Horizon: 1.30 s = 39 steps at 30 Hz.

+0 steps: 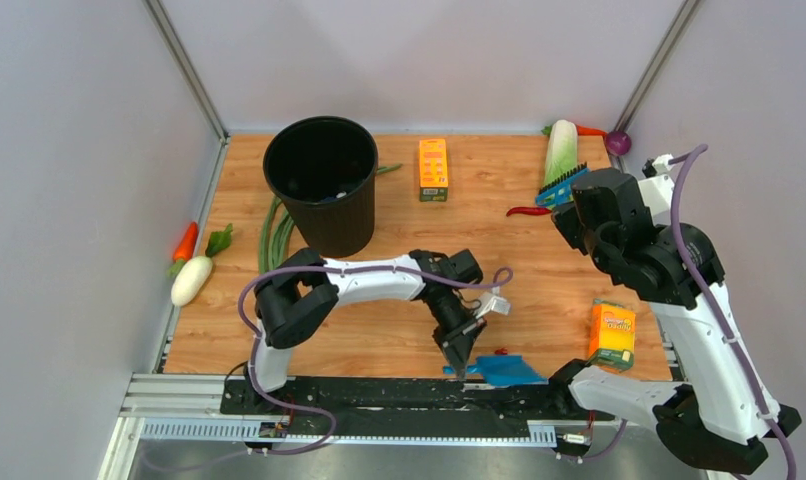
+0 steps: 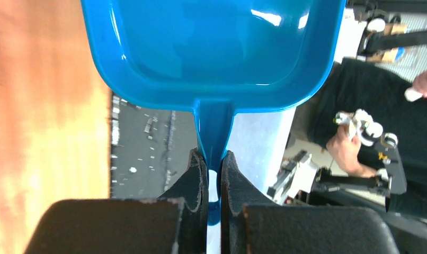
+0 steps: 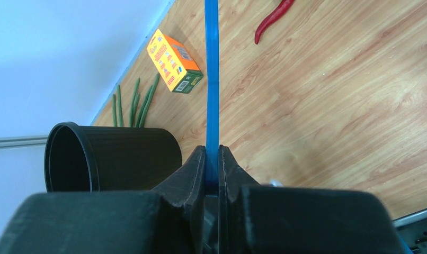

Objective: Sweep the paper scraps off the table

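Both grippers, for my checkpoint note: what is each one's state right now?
Left gripper: shut on the thin handle of the blue plastic dustpan.
Right gripper: shut on the flat blue brush handle.

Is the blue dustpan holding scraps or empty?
Empty as far as visible: the left wrist view shows the dustpan's bare blue inside with no red bits; its front edge is out of frame.
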Tool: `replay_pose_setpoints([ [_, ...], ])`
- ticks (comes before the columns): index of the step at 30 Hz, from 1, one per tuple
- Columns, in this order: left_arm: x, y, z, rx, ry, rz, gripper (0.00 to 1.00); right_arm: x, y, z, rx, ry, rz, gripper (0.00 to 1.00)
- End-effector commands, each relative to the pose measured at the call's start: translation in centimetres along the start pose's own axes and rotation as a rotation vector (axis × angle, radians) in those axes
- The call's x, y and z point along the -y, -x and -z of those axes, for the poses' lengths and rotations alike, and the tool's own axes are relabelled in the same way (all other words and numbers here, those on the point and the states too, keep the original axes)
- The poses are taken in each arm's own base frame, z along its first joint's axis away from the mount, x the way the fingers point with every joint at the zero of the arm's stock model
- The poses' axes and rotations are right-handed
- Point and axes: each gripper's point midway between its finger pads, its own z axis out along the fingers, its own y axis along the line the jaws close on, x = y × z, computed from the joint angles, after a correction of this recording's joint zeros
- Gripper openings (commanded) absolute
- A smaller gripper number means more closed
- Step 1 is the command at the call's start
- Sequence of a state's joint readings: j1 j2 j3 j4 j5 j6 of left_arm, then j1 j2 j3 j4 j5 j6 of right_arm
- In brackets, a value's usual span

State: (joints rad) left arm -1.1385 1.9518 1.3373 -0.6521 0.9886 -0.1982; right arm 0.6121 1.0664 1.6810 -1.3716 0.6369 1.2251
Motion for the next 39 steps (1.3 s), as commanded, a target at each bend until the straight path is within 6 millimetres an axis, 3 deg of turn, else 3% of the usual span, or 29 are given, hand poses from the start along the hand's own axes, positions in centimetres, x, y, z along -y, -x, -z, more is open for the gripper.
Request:
replay_pose_setpoints([
  [1, -1.6, 2.8, 2.5, 0.047, 0.002, -0.032, 0.0, 0.0, 0.2, 0.1, -0.001, -0.005, 0.036, 0.0],
  [4, -3.6, 3.1, 3.8, 0.022, 0.031, 0.019, 0.0, -0.4, 0.2, -0.3, 0.003, -0.006, 0.058, 0.0],
  [7, -3.9, 3.4, 4.3, 0.036, 0.037, 0.031, 0.0, -0.9, 0.6, -0.5, 0.014, -0.004, 0.08, 0.0],
  [9, -3.0, 3.5, 4.6, 0.043, 0.022, 0.019, 0.0, -1.2, 0.9, -0.6, 0.021, -0.005, 0.095, 0.0],
  [13, 2.0, 3.4, 5.4, 0.063, 0.004, -0.107, 0.0, -1.0, 0.9, -0.8, 0.022, -0.013, 0.11, 0.0],
  [15, 3.4, 2.8, 5.4, 0.058, -0.026, -0.118, 0.0, -0.7, 0.5, -1.0, 0.014, -0.019, 0.111, 0.0],
  [17, 3.5, 1.7, 4.9, 0.038, -0.046, -0.1, 0.0, -0.4, 0.2, -1.2, 0.005, -0.023, 0.109, 0.0],
  [23, 2.6, -0.9, 2.4, -0.042, -0.053, -0.057, 0.0, -0.4, -0.6, -1.4, -0.022, -0.021, 0.1, 0.0],
  [28, 0.8, -0.9, 0.5, -0.06, 0.008, -0.043, 0.0, -0.2, -0.9, -1.3, -0.037, -0.017, 0.084, 0.0],
  [34, -1.7, -1.1, -0.3, -0.087, 0.082, -0.003, 0.0, 0.3, -0.9, -0.6, -0.046, 0.001, 0.061, 0.0],
  [39, -4.7, -0.9, 0.7, -0.067, 0.229, 0.025, 0.0, 0.7, -0.9, 0.1, -0.056, 0.019, 0.045, 0.0],
])
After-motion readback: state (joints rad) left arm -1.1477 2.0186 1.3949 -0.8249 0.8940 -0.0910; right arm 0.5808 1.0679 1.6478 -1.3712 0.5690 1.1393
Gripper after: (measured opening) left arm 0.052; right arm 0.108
